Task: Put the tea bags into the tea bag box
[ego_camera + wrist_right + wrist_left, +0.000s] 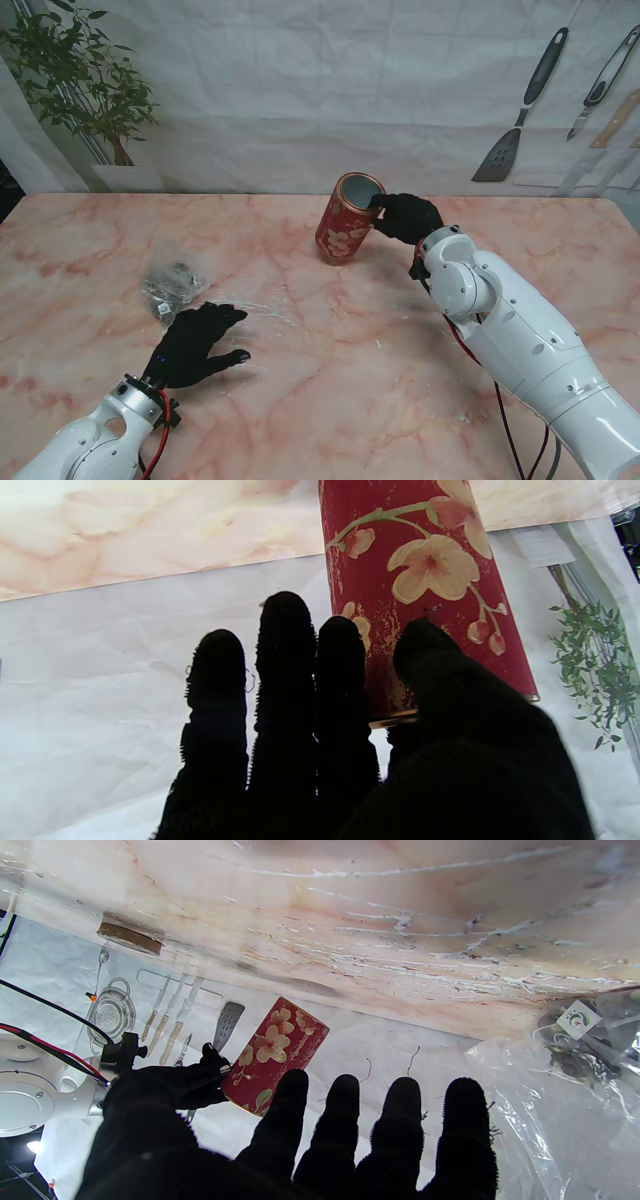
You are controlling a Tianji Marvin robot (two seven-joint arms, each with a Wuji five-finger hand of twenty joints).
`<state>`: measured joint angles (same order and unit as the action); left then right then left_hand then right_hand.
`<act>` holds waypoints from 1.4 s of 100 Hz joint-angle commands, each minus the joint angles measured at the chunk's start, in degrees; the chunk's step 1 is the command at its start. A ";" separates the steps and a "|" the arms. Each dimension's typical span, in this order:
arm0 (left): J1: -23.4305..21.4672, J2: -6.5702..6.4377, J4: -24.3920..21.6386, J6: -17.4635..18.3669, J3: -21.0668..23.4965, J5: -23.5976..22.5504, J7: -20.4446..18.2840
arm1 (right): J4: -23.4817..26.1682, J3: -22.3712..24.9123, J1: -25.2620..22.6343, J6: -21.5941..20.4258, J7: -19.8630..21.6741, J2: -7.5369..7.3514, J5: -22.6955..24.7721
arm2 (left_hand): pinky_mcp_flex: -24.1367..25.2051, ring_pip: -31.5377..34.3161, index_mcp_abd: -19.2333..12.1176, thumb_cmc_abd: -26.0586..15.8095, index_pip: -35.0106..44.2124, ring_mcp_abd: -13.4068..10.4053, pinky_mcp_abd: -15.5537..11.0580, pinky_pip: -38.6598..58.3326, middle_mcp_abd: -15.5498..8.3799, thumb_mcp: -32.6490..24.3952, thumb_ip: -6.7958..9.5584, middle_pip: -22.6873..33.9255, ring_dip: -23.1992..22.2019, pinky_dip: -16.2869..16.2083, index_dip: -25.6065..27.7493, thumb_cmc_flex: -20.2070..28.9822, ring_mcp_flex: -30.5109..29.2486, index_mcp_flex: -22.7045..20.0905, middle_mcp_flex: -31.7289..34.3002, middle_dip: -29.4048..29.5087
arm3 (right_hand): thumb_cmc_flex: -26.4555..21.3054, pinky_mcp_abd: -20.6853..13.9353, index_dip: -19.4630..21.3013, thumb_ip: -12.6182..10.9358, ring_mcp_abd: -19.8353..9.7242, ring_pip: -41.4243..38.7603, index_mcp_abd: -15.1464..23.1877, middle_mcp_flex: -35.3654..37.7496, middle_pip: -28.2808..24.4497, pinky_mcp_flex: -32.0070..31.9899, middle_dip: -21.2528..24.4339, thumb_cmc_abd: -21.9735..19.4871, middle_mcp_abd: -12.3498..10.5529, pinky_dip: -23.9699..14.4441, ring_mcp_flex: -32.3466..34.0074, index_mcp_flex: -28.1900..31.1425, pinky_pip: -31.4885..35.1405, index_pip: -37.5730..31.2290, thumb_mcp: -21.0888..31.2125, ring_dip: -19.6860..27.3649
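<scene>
A red tea bag box (349,217) with cream flowers, a round can, is held tilted just above the pink marble table (330,390), its open mouth facing up. My right hand (406,217) is shut on its rim from the right; in the right wrist view the thumb and fingers (340,680) pinch the rim of the box (425,565). At the left lies a clear plastic bag of dark tea bags (173,286). My left hand (198,343) hovers open just nearer to me than the bag, fingers spread and holding nothing. The left wrist view shows its fingers (400,1125), the bag (580,1040) and the box (275,1055).
Crinkled clear film (255,306) spreads on the table to the right of the bag. A potted plant (85,90) stands at the far left corner. A white backdrop printed with kitchen utensils (522,110) closes off the table's far edge.
</scene>
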<state>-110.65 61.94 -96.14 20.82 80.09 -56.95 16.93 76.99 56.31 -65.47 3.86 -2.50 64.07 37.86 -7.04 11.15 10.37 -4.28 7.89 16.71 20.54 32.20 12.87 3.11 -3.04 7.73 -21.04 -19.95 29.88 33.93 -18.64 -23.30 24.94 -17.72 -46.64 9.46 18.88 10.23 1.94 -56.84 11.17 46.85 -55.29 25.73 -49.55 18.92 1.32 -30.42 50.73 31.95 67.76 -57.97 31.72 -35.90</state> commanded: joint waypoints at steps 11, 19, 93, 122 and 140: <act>-0.24 0.05 -0.15 -0.17 0.12 0.18 -0.55 | -0.45 -1.96 1.10 -1.30 1.09 0.75 -0.41 | 0.15 -1.22 -0.59 -0.23 0.07 -0.86 -0.46 1.16 -1.39 -1.08 1.30 0.09 0.48 0.11 -0.23 0.33 -0.19 -0.22 -0.51 0.77 | -2.17 1.19 1.21 -0.08 0.50 -1.88 -3.11 0.33 -0.91 -0.75 -0.85 -5.60 -2.28 -0.45 0.45 4.57 0.82 -2.99 -0.37 -0.72; -0.24 0.06 -0.12 -0.17 0.12 0.22 -0.54 | -0.79 -2.93 1.62 -1.56 1.59 0.71 -0.35 | 0.11 -1.21 -0.57 -0.22 0.08 -0.97 -0.54 1.18 -1.38 -1.07 1.29 0.12 0.48 0.10 -0.23 0.30 -0.18 -0.22 -0.46 0.76 | -2.16 1.27 1.22 -0.07 0.46 -1.87 -3.04 0.28 -0.90 -0.72 -0.87 -5.64 -2.26 -0.46 0.41 4.51 0.81 -2.96 -0.44 -0.73; -0.07 0.07 0.16 0.10 0.05 0.38 -0.44 | -5.20 -9.79 6.12 -2.10 2.43 1.37 -1.22 | 0.08 -1.22 -0.52 -0.28 0.08 -0.99 -0.55 1.21 -1.38 -1.08 1.29 0.10 0.48 0.08 -0.24 0.31 -0.11 -0.23 -0.50 0.77 | -2.28 1.10 1.10 -0.16 0.08 -1.75 -2.54 0.09 -0.91 -0.68 -0.96 -5.95 -2.62 -0.46 0.37 4.21 0.57 -3.01 -1.08 -0.80; 0.00 0.07 0.21 0.19 -0.04 0.47 -0.50 | -6.00 -11.25 7.49 -0.96 2.66 1.68 -1.65 | 0.10 -1.22 -0.61 -0.25 0.07 -0.91 -0.49 1.24 -1.37 -1.07 1.29 0.12 0.48 0.07 -0.25 0.35 -0.15 -0.23 -0.46 0.76 | -2.19 0.96 0.86 -0.18 -0.01 -1.79 -2.32 0.02 -0.93 -0.66 -0.96 -6.09 -2.68 -0.50 0.29 4.05 0.60 -2.94 -1.30 -0.85; -0.01 0.07 0.19 0.17 -0.03 0.52 -0.56 | -6.27 -12.01 8.21 -0.05 3.41 1.69 -1.66 | 0.07 -1.23 -0.59 -0.23 0.08 -0.99 -0.46 1.26 -1.40 -1.07 1.29 0.12 0.48 0.06 -0.24 0.35 -0.14 -0.23 -0.44 0.76 | 0.38 0.29 -2.63 -0.11 -0.14 0.37 -0.63 -1.08 0.69 -1.13 -0.26 -2.88 -2.79 -0.10 -0.61 2.88 -0.33 -1.12 1.59 0.03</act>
<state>-110.62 61.95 -95.82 20.91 80.11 -56.63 17.11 71.04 44.55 -57.30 3.57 0.04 65.52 36.08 -7.11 11.15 10.37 -4.28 7.89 16.71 20.54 32.20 12.86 3.11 -3.04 7.73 -21.04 -19.95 29.89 33.93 -18.63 -23.30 24.95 -17.72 -46.79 9.46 17.81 10.23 1.94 -56.84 11.16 46.85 -55.29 25.36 -50.12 18.41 1.32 -30.43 50.72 31.96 67.72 -57.60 30.99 -35.92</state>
